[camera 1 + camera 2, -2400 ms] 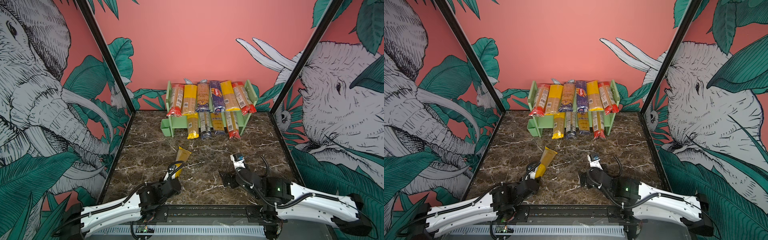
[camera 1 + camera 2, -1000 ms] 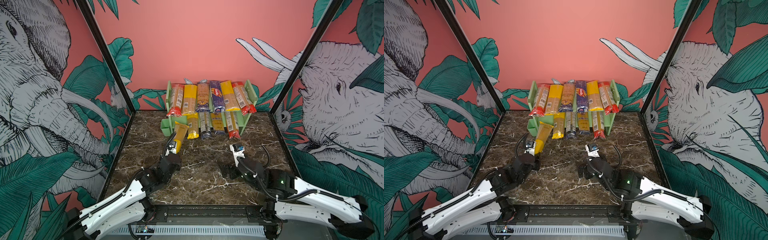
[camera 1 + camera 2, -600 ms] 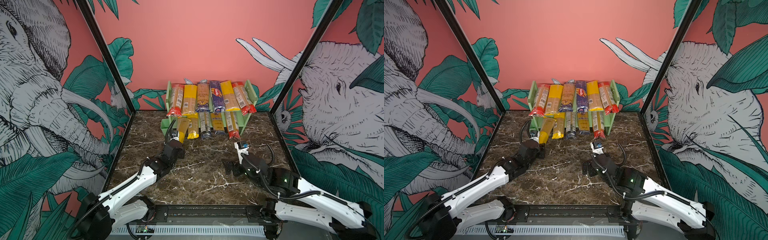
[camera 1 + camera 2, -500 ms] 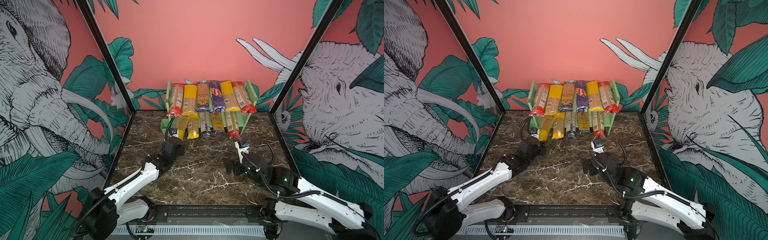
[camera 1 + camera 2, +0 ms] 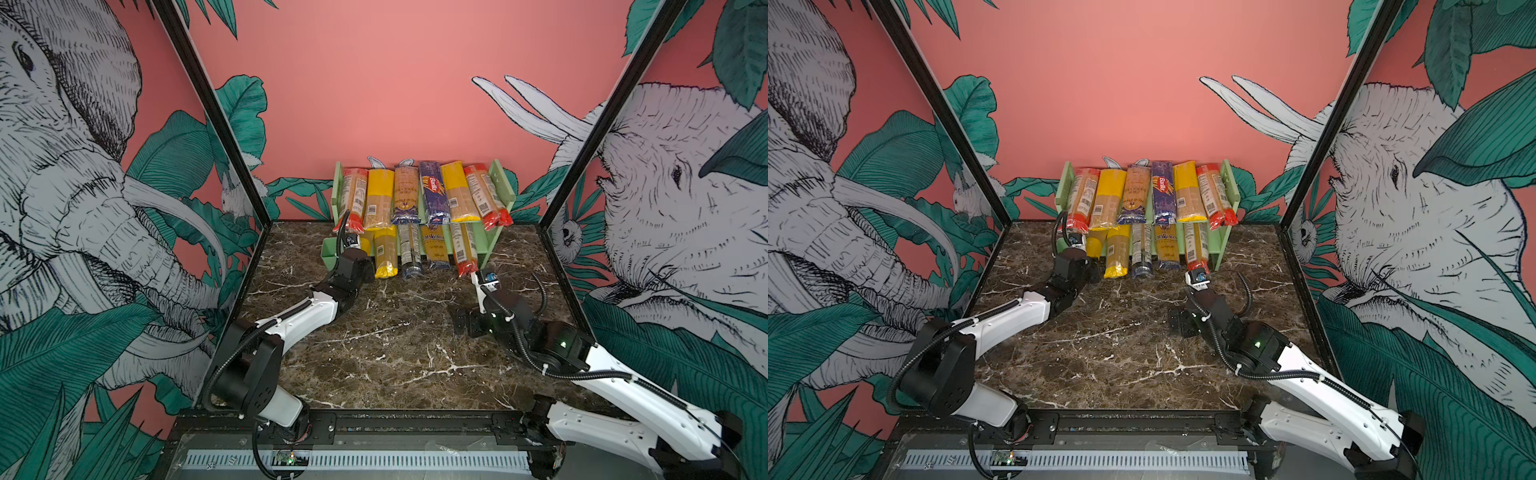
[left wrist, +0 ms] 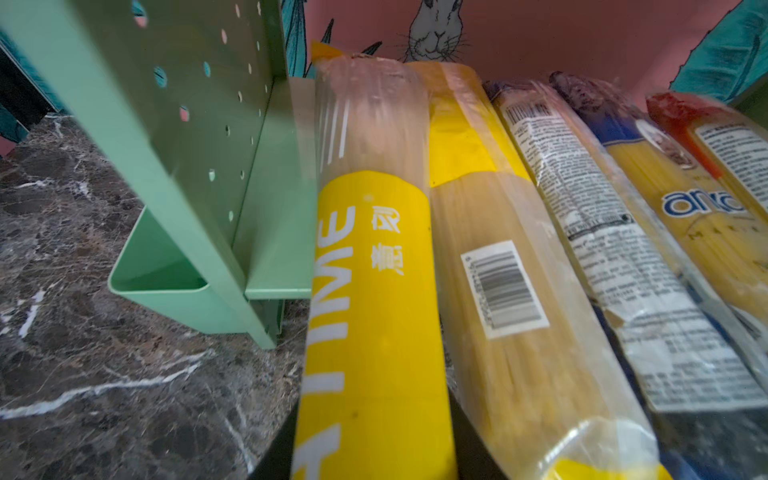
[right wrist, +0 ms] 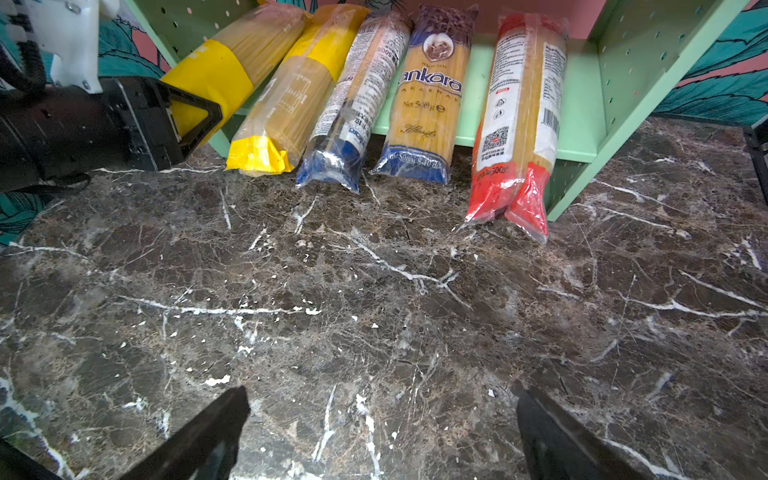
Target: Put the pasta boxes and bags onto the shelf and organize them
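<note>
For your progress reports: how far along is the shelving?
Done: six packets on the top tier of the shelf, four on the lower. In hand: left hand shut on a yellow-banded packet, partly onto the lower tier. Left: release it. Right hand open, empty.

Left arm (image 5: 299,318) stretched far forward — jaws pinched close, right arm (image 5: 615,382) low, jaws wide apart

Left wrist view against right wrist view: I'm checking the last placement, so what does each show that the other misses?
Only the left wrist view shows the green cup at the side of the shelf. Only the right wrist view shows the left gripper clamped on the yellow-banded packet and the right gripper open. Both show that packet reaching into the lower tier.
</note>
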### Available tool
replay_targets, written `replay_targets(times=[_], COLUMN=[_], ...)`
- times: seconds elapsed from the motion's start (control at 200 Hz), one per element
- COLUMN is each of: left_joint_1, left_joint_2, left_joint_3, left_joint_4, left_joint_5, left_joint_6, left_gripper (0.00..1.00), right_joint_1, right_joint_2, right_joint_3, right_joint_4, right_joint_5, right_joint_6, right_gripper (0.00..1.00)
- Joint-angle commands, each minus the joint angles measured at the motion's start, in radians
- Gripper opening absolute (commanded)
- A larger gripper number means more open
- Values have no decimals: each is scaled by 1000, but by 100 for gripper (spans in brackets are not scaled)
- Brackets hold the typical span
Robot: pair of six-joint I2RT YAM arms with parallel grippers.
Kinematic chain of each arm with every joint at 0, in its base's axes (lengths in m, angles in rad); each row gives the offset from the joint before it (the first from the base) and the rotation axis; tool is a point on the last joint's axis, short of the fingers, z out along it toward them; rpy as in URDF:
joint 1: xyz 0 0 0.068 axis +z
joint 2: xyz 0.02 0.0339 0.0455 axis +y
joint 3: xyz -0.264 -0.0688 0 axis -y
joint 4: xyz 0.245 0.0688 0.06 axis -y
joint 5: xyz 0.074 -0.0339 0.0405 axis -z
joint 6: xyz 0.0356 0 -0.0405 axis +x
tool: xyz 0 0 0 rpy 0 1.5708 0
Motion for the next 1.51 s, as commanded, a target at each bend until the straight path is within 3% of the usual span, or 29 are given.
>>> replay_targets(times=[0.0, 0.245, 0.425, 0.46, 0.535, 0.585, 0.68, 1.5], left_joint_1=[9, 13, 13, 13, 14, 13, 13, -3], left_joint_2=[1, 98, 93, 88, 80, 76, 63, -260], left_joint_3=[91, 148, 113, 105, 88, 78, 56, -208], left_joint_4=[231, 265, 291, 291, 296, 292, 294, 164], left_joint_5=[-13, -21, -15, -14, 3, 13, 32, 73], left_joint_6=[19, 26, 14, 11, 12, 7, -5, -41], left_gripper=[0, 0, 0, 10, 43, 59, 74, 78], right_joint_1=[-38, -110, -134, -137, -141, -144, -145, -146], right_joint_2=[13, 16, 21, 21, 22, 21, 15, -33], right_joint_3=[31, 21, 19, 18, 21, 21, 19, 7], right_joint_4=[6, 27, 30, 30, 29, 27, 23, -14], right_joint_5=[-46, -108, -134, -137, -143, -147, -150, -141], right_joint_6=[-34, -49, -46, -44, -42, -40, -33, -9], right_gripper=[99, 99, 99, 99, 99, 99, 99, 99])
